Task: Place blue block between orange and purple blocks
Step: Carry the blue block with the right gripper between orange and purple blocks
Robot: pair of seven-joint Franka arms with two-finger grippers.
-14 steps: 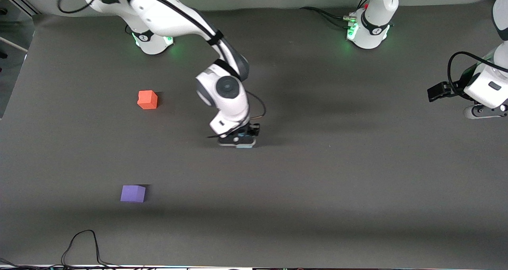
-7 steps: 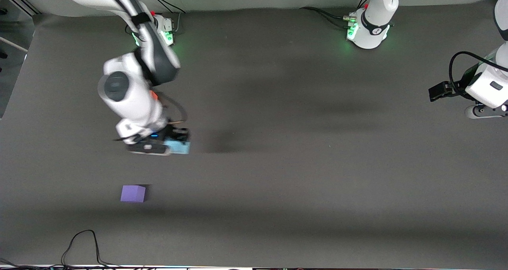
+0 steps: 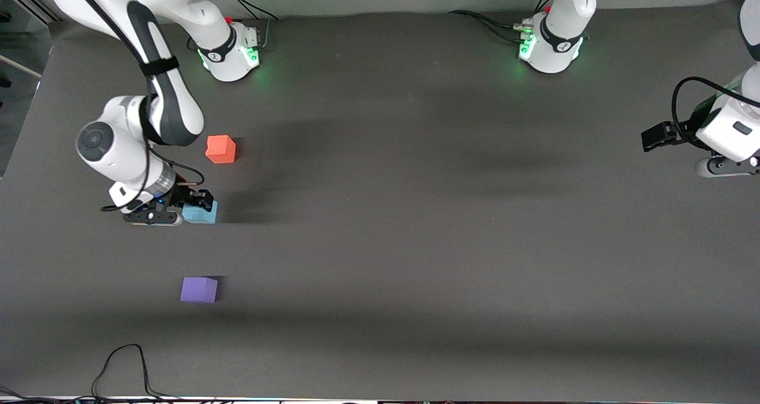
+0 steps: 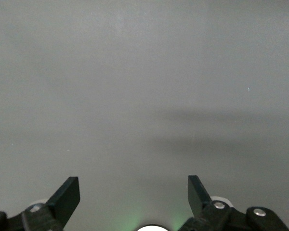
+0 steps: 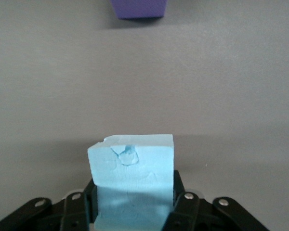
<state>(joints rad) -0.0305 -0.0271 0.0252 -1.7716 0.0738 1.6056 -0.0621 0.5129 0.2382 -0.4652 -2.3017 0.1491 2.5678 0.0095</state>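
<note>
My right gripper (image 3: 193,208) is shut on the blue block (image 3: 200,212), a light sky-blue foam cube, low over the table between the other two cubes. In the right wrist view the blue block (image 5: 132,180) sits between the fingers, a small dent in its face. The orange block (image 3: 221,149) lies farther from the front camera than the blue block. The purple block (image 3: 199,289) lies nearer to that camera; its edge shows in the right wrist view (image 5: 137,8). My left gripper (image 4: 134,192) is open and empty, waiting at the left arm's end of the table (image 3: 721,165).
The dark grey table mat (image 3: 451,243) holds only the three cubes. A black cable (image 3: 122,368) loops at the table edge nearest the front camera. The arm bases stand along the edge farthest from that camera.
My right gripper has carried the blue block from the middle of the table toward the right arm's end, to the spot between the orange and purple blocks. The left arm has not moved.
</note>
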